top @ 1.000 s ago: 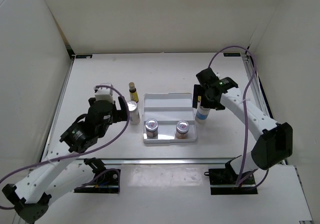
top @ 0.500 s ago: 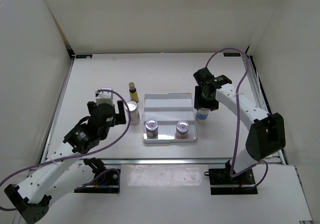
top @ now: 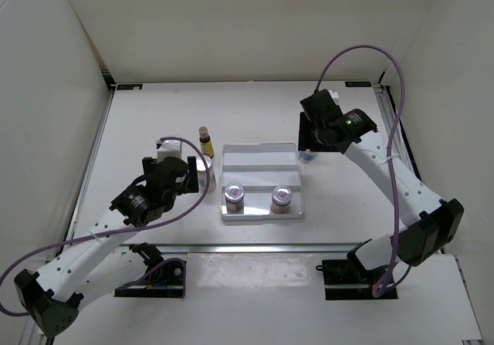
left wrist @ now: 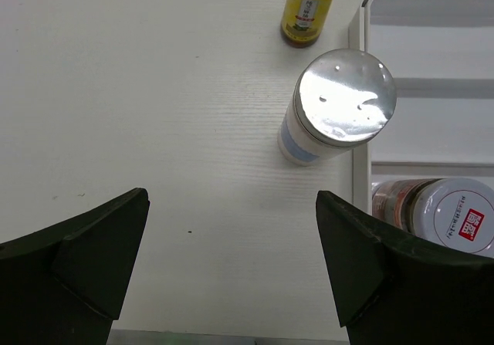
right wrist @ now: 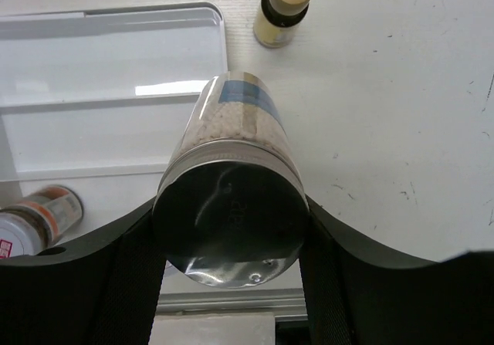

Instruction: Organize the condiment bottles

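My right gripper [right wrist: 231,233] is shut on a blue-labelled jar [right wrist: 235,140] just below its silver lid. From above, the right gripper [top: 311,140] and held jar [top: 309,157] are beside the right edge of the white tray [top: 258,160]. A slim cream bottle [right wrist: 284,7] stands beyond it. My left gripper [left wrist: 231,260] is open and holds nothing; a silver-lidded jar [left wrist: 340,102] stands ahead of it, with a yellow bottle [left wrist: 309,5] behind. Seen from above, the left gripper [top: 193,177] is just left of that jar [top: 205,169].
Two red-labelled jars [top: 233,196] [top: 282,198] stand in the tray's front step. The tray's back steps [right wrist: 108,82] hold nothing. White walls enclose the table on the left, back and right, and a metal rail [top: 255,246] runs along the near edge.
The right gripper has closed on the blue-labelled jar and carried it a little toward the back. The left arm has dropped lower and closer to its jar.
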Robot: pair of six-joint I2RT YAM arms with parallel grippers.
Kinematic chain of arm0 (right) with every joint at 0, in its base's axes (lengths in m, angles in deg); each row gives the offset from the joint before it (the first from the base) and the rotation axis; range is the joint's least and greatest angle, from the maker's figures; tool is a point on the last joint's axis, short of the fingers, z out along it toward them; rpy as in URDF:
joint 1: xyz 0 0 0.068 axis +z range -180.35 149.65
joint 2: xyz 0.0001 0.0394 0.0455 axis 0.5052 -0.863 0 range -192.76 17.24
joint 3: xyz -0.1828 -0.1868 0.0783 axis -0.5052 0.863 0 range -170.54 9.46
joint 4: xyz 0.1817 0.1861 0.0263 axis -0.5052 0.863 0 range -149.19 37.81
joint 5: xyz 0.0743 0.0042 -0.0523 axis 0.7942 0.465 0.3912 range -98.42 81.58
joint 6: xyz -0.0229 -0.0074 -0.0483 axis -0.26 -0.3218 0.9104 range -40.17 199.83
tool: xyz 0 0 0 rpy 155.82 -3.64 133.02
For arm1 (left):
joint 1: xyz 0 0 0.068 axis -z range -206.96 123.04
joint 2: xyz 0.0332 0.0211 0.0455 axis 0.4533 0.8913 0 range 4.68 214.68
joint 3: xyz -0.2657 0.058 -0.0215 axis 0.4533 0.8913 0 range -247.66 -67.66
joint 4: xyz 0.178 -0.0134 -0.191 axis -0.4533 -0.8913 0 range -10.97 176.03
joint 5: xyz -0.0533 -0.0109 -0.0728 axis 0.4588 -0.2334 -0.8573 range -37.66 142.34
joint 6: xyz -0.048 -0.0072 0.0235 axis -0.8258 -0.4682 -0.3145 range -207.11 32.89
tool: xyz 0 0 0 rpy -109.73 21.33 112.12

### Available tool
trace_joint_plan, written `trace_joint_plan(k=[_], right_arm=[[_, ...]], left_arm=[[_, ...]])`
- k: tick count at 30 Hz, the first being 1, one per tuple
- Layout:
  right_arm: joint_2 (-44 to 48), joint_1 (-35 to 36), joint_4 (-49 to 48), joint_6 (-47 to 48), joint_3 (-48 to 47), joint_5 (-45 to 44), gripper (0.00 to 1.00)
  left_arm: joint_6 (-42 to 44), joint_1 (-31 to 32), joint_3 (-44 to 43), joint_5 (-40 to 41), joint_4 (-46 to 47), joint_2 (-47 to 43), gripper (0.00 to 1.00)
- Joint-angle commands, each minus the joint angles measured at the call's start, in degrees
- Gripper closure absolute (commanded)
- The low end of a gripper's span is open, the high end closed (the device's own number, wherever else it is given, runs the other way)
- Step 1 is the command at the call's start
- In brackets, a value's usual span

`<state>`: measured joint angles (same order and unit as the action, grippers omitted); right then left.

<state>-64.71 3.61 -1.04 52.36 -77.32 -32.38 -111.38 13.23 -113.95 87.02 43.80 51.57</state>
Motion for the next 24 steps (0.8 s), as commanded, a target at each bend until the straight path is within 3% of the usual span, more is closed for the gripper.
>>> trace_joint_plan(k=[1,6,19,21,24], right_arm=[[0.6,0.9,-2.8,0.2,-0.7,2.5,0.93],[-1.4,2.2,-6.2,-0.9,1.2,7.1,0.93],[-9.3,4.1,-6.9,-2.6,6.5,8.1,0.94],[-10.1,4.6,-6.9,-2.6,7.0,7.6,0.84],[-10.7,5.2,-6.9,-2.6,7.0,6.4,0.57]], left_arm=[[-0.3,-0.3,-0.8,0.1,-0.1,1.0,0.00],[-0.3,-0.3,-0.8,0.1,-0.1,1.6,0.00],[-2.6,-0.3,1.5,0.1,-0.1,0.0,0.00],[-2.6,-0.3,1.5,0.7,-0.1,0.0,0.00],[-3.9,-0.3,1.5,0.7,-0.1,1.4,0.00]])
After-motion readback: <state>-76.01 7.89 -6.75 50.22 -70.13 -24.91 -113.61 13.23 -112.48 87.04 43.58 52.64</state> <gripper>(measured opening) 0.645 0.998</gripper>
